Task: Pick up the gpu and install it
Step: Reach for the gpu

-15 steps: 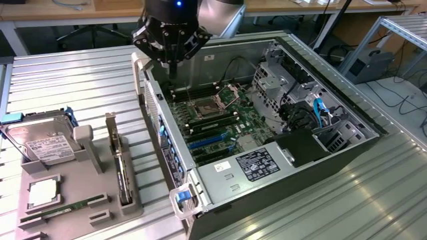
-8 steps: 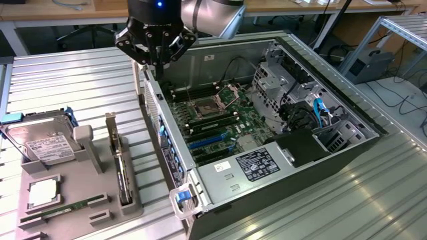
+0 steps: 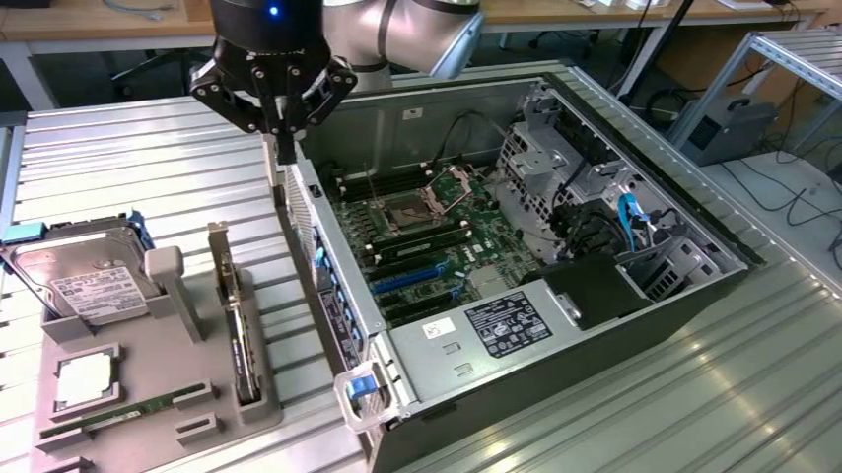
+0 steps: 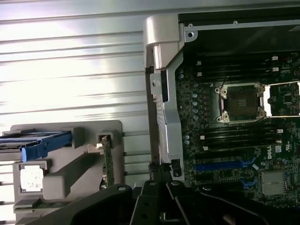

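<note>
Ribbed silver aluminium forms the table (image 3: pixel 684 394), its long grooved slats running under everything. Nearest, on the exterior view's left, lies a grey moulded plastic fixture (image 3: pixel 197 394) with a narrow green RAM stick (image 3: pixel 125 409) along its front edge, a square silver-capped processor (image 3: pixel 82 379) behind that, and a silver hard drive (image 3: pixel 93 286) with a white label in a blue-tabbed cradle farther back. The gpu (image 3: pixel 239 335), a thin dark card with a silver metal bracket at its far end, stands on edge in a slot along the fixture's side nearest the tower, untouched. Just beside the fixture lies a black steel computer case (image 3: pixel 526 399) on its side with the panel off, showing the green motherboard (image 3: pixel 435 246) with its open processor socket and blue slots. Over the case's far corner on the exterior view's left hangs the black gripper (image 3: pixel 282 148), fingers pinched together on nothing, well apart from the gpu, carried by a silver-grey jointed arm (image 3: pixel 408 25). Beyond the table stand pale wooden desks (image 3: pixel 79 20), and on the exterior view's right a bare aluminium frame (image 3: pixel 790 69), a grey box (image 3: pixel 724 123) and loose black cables (image 3: pixel 790 197) on a light floor.
</note>
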Controlling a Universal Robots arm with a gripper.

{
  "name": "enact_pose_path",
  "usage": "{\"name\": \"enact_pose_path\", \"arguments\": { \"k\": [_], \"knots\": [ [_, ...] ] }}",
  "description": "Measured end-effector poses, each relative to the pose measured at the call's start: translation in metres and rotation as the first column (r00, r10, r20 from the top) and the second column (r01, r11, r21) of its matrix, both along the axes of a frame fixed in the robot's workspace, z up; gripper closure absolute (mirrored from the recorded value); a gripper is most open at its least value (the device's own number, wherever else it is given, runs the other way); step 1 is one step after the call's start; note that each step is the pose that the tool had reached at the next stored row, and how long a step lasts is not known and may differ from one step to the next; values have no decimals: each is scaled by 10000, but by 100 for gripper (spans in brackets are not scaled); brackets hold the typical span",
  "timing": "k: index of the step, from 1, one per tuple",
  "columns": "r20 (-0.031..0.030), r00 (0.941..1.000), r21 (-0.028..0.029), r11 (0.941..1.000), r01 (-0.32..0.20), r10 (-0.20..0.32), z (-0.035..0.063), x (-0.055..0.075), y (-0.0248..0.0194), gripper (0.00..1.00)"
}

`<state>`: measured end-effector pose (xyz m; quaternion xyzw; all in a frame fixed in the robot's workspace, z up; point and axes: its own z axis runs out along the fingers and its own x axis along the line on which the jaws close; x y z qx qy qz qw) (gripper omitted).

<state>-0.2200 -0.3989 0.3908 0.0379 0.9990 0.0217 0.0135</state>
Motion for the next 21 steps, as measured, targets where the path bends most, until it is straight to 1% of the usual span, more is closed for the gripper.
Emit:
{"name": "enact_pose_path", "arguments": {
  "k": [6,16,19,21],
  "knots": [
    [1,10000,1,10000,0,0,-9,-113,0,89],
    [1,10000,1,10000,0,0,-9,-117,0,89],
    [0,10000,0,10000,0,0,-9,-195,0,89],
    [1,10000,0,10000,0,0,-10,-289,0,89]
  ]
}}
